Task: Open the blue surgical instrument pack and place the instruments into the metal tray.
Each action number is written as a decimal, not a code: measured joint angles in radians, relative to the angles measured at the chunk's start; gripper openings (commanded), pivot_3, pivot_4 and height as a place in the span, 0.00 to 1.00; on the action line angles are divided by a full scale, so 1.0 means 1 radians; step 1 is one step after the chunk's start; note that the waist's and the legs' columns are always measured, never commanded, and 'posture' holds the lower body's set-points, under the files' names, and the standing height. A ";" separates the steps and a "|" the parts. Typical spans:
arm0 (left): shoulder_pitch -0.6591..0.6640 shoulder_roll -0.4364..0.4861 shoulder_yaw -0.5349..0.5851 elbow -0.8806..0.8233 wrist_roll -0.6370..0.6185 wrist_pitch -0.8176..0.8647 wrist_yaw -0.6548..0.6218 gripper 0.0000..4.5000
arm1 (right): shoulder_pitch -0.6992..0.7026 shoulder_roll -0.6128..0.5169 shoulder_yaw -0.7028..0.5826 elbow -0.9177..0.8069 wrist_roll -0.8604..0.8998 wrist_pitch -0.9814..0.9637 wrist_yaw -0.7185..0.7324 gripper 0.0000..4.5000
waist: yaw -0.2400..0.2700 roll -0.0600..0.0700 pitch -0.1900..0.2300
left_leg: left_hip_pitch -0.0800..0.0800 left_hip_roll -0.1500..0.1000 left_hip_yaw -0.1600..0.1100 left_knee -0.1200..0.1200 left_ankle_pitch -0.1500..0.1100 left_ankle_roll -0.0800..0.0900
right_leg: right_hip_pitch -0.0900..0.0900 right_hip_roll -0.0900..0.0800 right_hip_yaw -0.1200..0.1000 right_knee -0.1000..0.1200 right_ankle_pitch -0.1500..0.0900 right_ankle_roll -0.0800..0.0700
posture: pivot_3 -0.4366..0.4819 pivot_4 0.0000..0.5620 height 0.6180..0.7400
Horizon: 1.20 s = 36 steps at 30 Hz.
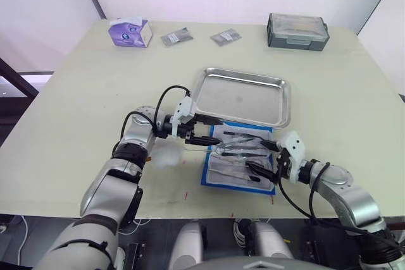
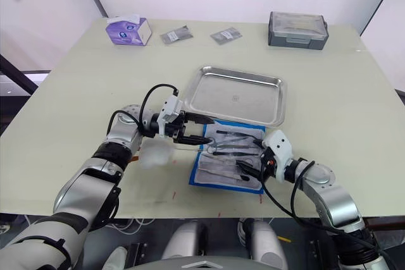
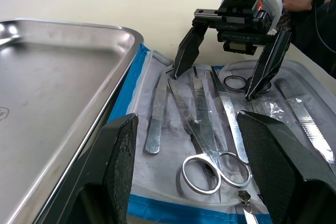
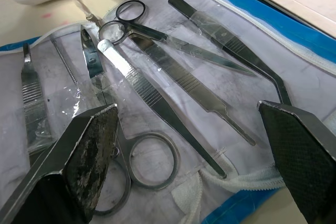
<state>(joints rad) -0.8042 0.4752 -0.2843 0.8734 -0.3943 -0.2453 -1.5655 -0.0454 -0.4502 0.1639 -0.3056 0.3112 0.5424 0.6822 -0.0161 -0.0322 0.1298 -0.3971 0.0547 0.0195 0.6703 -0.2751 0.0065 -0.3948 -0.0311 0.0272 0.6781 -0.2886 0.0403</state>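
left gripper (image 1: 204, 129): jaws spread, at the left edge of the opened blue surgical instrument pack (image 1: 240, 159), ready to pick | pack: unfolded just in front of the metal tray (image 1: 242, 96), instruments (image 3: 202, 129) exposed on its lining | right gripper (image 1: 266, 159): jaws spread over the pack's right side.

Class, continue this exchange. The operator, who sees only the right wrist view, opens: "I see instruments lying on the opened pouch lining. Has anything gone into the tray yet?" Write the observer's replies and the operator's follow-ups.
Observer: No, the metal tray is empty; it lies just beyond the blue surgical instrument pack.
Operator: Where is the left gripper?
Observer: The left gripper hovers at the pack's left edge, fingers open.
Operator: Anything else on the table?
Observer: A grey lidded box sits at the far right corner.
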 measured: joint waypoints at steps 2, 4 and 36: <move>0.005 -0.002 -0.001 0.000 -0.001 0.000 0.000 0.71 | 0.000 0.001 -0.006 -0.011 0.013 0.028 -0.010 0.99 | 0.002 -0.001 -0.001 | 0.000 0.000 0.000 0.000 0.000 0.000 | 0.000 0.000 0.000 0.000 0.000 0.000 | 0.48 0.27 0.98; 0.011 -0.004 -0.001 0.000 -0.001 0.000 0.000 0.71 | -0.001 0.001 -0.011 -0.024 0.027 0.058 -0.022 0.99 | 0.004 -0.001 -0.002 | 0.000 0.000 0.000 0.000 0.000 0.000 | 0.001 0.000 0.000 0.000 0.000 0.000 | 0.48 0.27 0.98; -0.060 -0.070 -0.034 0.116 0.019 0.007 -0.001 0.28 | 0.015 -0.016 0.014 -0.022 -0.002 -0.004 -0.039 1.00 | 0.005 -0.001 -0.003 | 0.000 0.000 0.000 0.000 0.000 0.001 | 0.001 0.000 -0.001 -0.001 0.000 0.000 | 0.48 0.27 0.98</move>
<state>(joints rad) -0.8642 0.4047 -0.3187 0.9897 -0.3758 -0.2387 -1.5667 -0.0301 -0.4665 0.1783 -0.3276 0.3091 0.5379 0.6432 -0.0113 -0.0337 0.1271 -0.3976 0.0543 0.0193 0.6703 -0.2755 0.0071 -0.3941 -0.0314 0.0265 0.6772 -0.2887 0.0403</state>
